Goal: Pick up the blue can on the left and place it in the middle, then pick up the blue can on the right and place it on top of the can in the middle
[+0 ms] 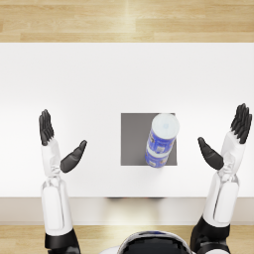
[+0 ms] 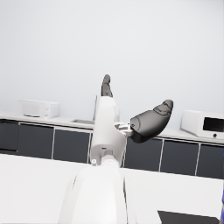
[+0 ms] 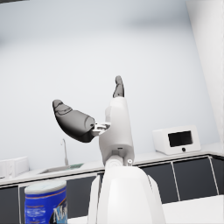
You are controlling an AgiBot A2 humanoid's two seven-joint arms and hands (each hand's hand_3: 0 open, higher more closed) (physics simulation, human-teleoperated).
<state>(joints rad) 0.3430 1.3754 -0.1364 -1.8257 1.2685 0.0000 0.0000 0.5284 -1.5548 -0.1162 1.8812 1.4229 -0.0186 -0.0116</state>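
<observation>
Blue cans (image 1: 161, 140) stand stacked on grey mat (image 1: 133, 139) mid-table, toward mat's right edge; from head view I read two labels one above other, top lid white. Right wrist view shows only upper can. No can near table's left or right edge. Left hand (image 1: 57, 144) hovers well left of mat, fingers spread, holding nothing. Right hand (image 1: 229, 139) hovers well right, likewise spread and empty. I judge both placements done; nothing left but retreat.
</observation>
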